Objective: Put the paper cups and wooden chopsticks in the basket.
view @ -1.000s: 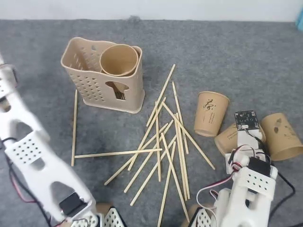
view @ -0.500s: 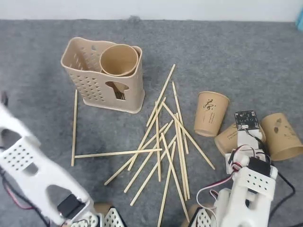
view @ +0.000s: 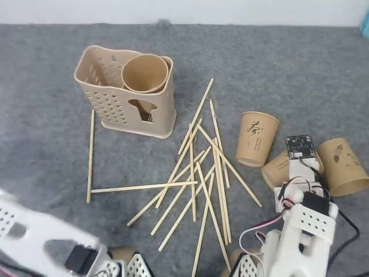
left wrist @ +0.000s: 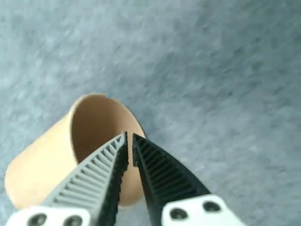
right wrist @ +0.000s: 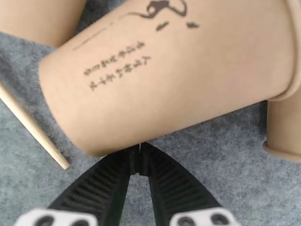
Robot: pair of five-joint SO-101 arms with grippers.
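Left gripper (left wrist: 129, 141), fingers together, above a plain tan paper cup (left wrist: 56, 160), partly cut off; right gripper (right wrist: 139, 157), also closed, beside a printed paper cup (right wrist: 174, 70) at twelve o'clock.

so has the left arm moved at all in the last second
Yes. In the high view the left arm has dropped toward the picture's bottom-left corner, farther from the basket, which has stayed put.

one cup (view: 145, 72) in the basket (view: 106, 103), chopsticks (view: 192, 173) strewn right of it, three loose cups (view: 256, 138) farther right
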